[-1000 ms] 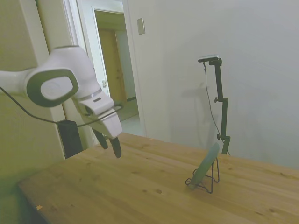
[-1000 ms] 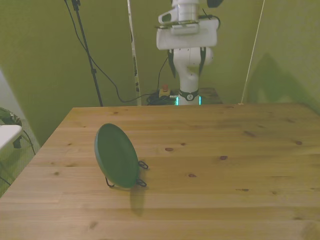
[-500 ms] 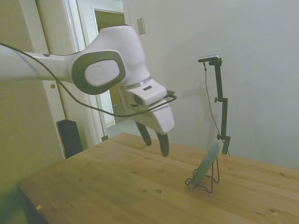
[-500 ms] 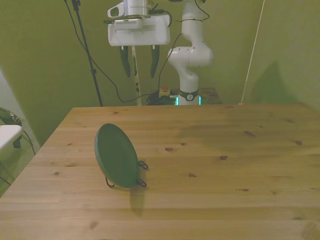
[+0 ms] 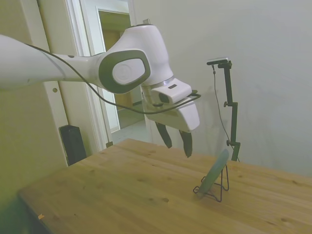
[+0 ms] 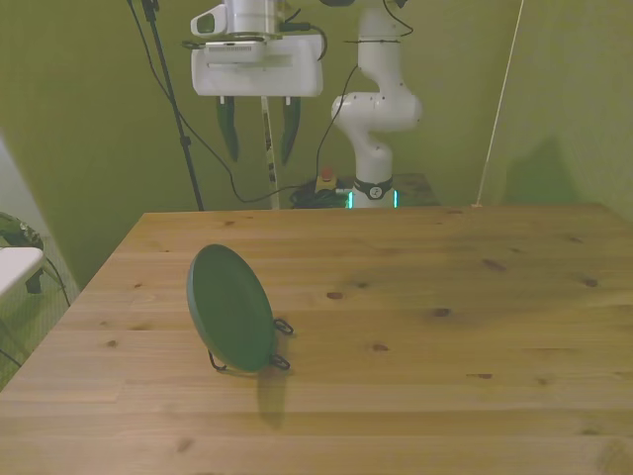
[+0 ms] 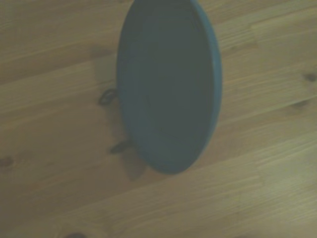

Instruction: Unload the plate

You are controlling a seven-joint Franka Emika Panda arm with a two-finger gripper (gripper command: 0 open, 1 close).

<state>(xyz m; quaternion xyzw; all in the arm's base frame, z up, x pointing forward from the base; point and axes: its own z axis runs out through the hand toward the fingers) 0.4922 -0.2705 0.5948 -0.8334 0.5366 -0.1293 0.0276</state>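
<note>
Where the arm reaches in from the side view's left, its white links end in the gripper (image 5: 176, 140), which hangs in the air above the wooden table (image 5: 122, 195) with its two dark fingers (image 5: 187, 143) pointing down and spread wide apart, nothing between them. In the front view the gripper (image 6: 257, 129) shows the same wide gap, high above the table's far edge.

Further right in the side view, the plate (image 5: 214, 171) stands on edge, tilted back against a thin black wire stand (image 5: 220, 187) that rests on the table. From this side only the plate's narrow rim and a sliver of its face show, a pale grey-green. The gripper is above and beside the plate, apart from it and not touching.

In the front view the plate (image 6: 230, 308) sits toward the front view's left, its round face a plain dull green with no marking, and the small black feet of the wire stand (image 6: 282, 327) poke out beside its lower edge. The wrist view shows the plate (image 7: 168, 84) close and blurred, a smooth, shallow, dark grey-green disc with a slightly lighter rim, with wire loops (image 7: 106, 96) just beside it on the wood.
</note>
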